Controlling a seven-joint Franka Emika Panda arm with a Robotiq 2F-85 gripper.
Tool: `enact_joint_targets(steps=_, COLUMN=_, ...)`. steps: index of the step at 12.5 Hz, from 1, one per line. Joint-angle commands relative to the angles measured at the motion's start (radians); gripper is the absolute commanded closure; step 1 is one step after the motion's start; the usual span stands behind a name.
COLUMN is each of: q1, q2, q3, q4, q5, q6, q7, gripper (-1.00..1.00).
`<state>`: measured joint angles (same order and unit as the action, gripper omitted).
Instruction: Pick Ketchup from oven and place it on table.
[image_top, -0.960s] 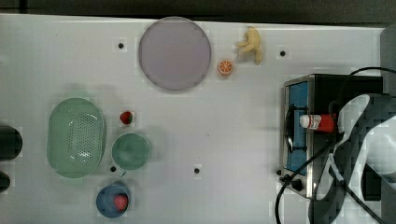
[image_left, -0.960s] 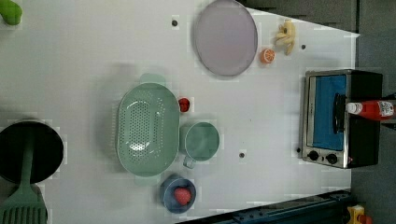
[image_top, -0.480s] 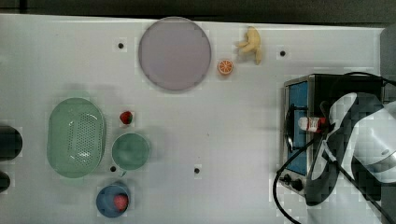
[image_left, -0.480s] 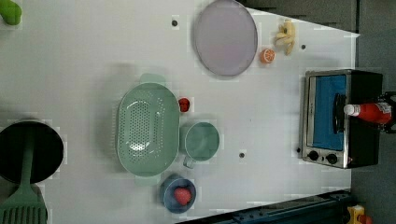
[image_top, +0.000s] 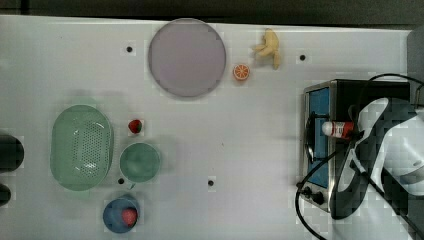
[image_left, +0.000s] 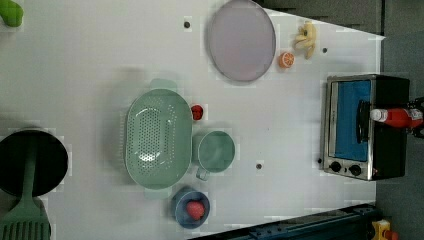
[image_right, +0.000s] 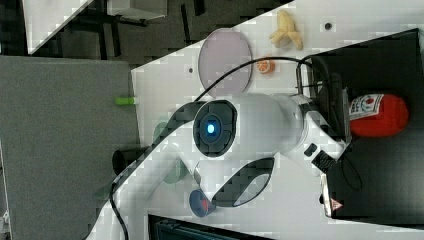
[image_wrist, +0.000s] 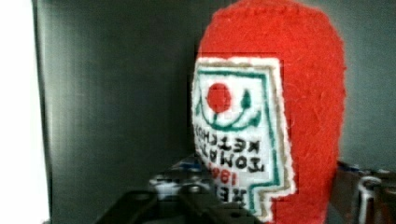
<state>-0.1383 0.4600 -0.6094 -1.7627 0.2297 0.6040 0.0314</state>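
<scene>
— What do we have, starting with the biggest thing?

— The white table (image_top: 250, 150) runs across the whole top view. At the top view's right stands the black oven (image_top: 372, 92), its blue glass door facing the rest of the table. The white robot arm (image_top: 400, 150) reaches over the oven's top.

— And out on the table?

— We see a round grey plate (image_top: 186, 57) near the top view's upper edge. A green colander (image_top: 81, 147) lies at the top view's left, with a green cup (image_top: 140, 162) just beside it. Below the cup is a small blue bowl (image_top: 112, 226) with something red in it. A banana (image_top: 268, 47) lies to the right of the plate in the top view, well apart from the oven.

— Where is the ketchup?

— We find the ketchup (image_top: 340, 129) over the oven's black top, not on the table. Its white cap points toward the door side. In the wrist view its red body and label stand close in front of the dark oven surface.

— Is it held?

— The gripper (image_right: 342, 112) is close to the bottle in the right view. We cannot tell whether it is clamped on the bottle or loose around it.

— Anything smaller?

— An orange slice (image_top: 241, 72) between plate and banana, and a strawberry (image_top: 134, 126) beside the colander.
</scene>
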Motion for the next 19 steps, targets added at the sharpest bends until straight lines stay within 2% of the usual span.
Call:
enact_joint_targets(steps=1, q1=-0.020, q2=-0.018, q3=-0.014, q4=0.017, q5=-0.016, q6=-0.009, q7=-0.026, gripper=-0.24)
enact_joint_targets(steps=5, q1=0.011, q2=-0.077, q3=-0.012, q4=0.101, q5=-0.047, q6=-0.035, q7=-0.075, gripper=-0.24)
enact_joint_targets(steps=7, q1=0.059, q2=-0.118, q3=-0.006, q4=0.146, q5=-0.091, q6=-0.113, q7=-0.129, gripper=-0.24)
enact_joint_targets(steps=10, q1=0.152, q2=-0.192, q3=0.031, q4=0.187, q5=-0.097, q6=-0.286, q7=-0.133, gripper=-0.24)
enact_joint_targets(steps=14, q1=0.258, q2=-0.276, q3=0.108, q4=0.186, q5=-0.099, q6=-0.443, q7=-0.131, gripper=-0.24)
enact_joint_targets(steps=19, q1=0.336, q2=-0.292, q3=0.244, q4=0.150, q5=-0.099, q6=-0.492, q7=-0.122, gripper=-0.24)
